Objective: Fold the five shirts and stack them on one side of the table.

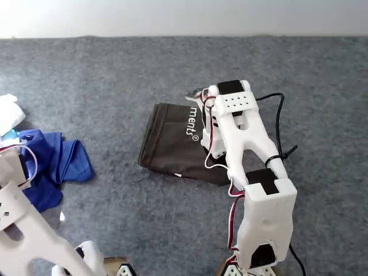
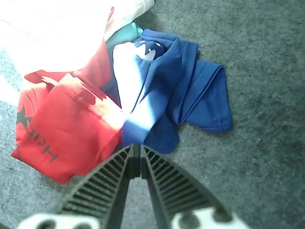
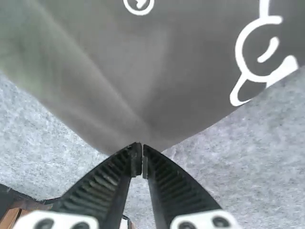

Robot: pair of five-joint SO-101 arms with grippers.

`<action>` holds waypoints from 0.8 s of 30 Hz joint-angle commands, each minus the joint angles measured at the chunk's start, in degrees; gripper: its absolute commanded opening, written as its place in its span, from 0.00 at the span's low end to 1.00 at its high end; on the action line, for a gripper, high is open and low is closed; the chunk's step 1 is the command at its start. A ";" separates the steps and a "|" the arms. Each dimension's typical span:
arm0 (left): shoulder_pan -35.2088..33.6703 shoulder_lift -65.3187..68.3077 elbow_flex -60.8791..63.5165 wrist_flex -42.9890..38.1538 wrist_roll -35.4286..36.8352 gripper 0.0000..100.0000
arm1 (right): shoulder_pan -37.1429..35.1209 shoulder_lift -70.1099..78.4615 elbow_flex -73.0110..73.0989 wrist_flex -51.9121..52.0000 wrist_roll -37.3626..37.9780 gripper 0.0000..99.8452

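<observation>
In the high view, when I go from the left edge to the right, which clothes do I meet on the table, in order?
white garment at the left edge → blue shirt, crumpled → dark folded shirt near the middle

Soft, even light lies over the grey worktop point(image 1: 115, 69) in the high view, and shadows are faint. In the left wrist view, glare washes out the white cloth point(image 2: 57, 33) and streaks the blue shirt point(image 2: 190, 90). The dark shirt point(image 3: 152, 71) dims along its creases.
</observation>
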 commanded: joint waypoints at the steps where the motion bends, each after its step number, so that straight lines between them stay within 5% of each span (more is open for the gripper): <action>1: 0.44 -1.05 -0.31 0.09 0.44 0.01 | 0.22 -0.04 -1.76 1.45 -0.44 0.01; 7: 0.44 -1.05 -0.31 0.09 0.44 0.01 | 2.86 7.60 -0.53 -2.68 -0.35 0.01; 18: -0.70 -0.97 -0.31 -0.18 0.35 0.01 | 2.59 -1.10 -2.20 1.71 1.49 0.01; 24: -0.70 -0.97 -0.31 -0.18 0.35 0.01 | 4.00 -5.58 -12.13 -9.10 1.41 0.01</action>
